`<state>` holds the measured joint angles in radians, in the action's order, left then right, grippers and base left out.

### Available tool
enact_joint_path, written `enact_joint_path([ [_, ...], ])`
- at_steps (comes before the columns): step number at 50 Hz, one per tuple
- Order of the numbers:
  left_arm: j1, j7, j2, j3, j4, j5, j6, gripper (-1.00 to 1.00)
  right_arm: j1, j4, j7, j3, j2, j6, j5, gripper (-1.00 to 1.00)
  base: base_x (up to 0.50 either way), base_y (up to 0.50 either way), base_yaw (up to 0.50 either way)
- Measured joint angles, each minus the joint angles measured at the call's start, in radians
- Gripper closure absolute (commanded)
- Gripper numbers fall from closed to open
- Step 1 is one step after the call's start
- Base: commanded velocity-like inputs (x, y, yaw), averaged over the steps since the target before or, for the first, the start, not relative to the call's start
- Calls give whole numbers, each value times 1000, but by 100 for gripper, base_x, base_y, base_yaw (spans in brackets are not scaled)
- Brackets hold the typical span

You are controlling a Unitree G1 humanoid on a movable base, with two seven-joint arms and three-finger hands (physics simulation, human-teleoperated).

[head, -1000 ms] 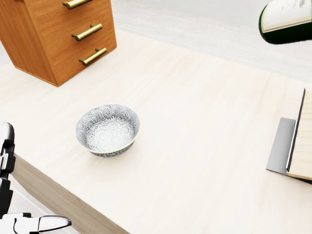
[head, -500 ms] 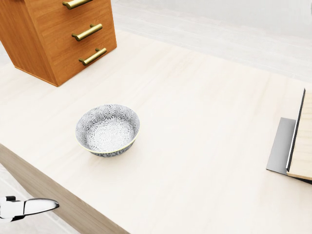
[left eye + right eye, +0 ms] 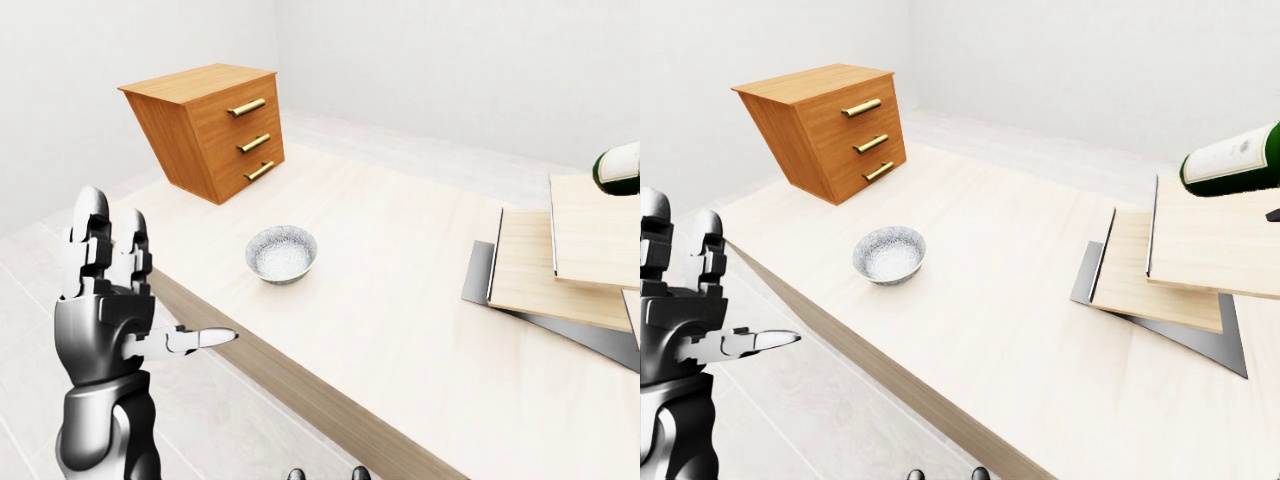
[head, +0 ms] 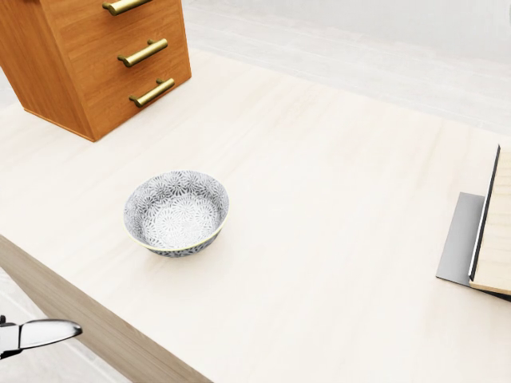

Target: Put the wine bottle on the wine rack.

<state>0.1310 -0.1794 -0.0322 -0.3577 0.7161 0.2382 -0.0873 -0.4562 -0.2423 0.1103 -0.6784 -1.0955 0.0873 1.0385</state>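
Wine bottle [image 3: 1233,160]: seen lying sideways at the right edge of the right-eye view, above the wine rack [image 3: 1185,255] of stepped wooden panels. Left hand [image 3: 105,300]: raised beside the table [image 3: 400,270], fingers spread, nothing held. Right hand: not seen. Patterned bowl [image 3: 281,253] and drawer chest [image 3: 210,128]: on the table.

Honestly there's nothing you can actually read here. The wine bottle [image 3: 1232,160] has a pale label with some dark print on it in the right-eye view, but it's way too small and blurry to make out any words, brand or numbers.
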Motion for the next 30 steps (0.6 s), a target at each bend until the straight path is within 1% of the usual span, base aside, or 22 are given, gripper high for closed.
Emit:
enact_joint_path([
  [14, -3, 1, 0, -3, 6, -2, 0, -100, -16, -207, 89, 16, -53, 0, -47, 100, 0, 0, 0],
  [23, -2, 1, 1, 0, 0, -8, 0, -100, -36, -308, 118, 31, -79, 0, -46, 100, 0, 0, 0],
  [30, -1, 2, 3, 4, -6, -14, 0, -100, -58, -372, 130, 50, -83, 0, -30, 100, 0, 0, 0],
])
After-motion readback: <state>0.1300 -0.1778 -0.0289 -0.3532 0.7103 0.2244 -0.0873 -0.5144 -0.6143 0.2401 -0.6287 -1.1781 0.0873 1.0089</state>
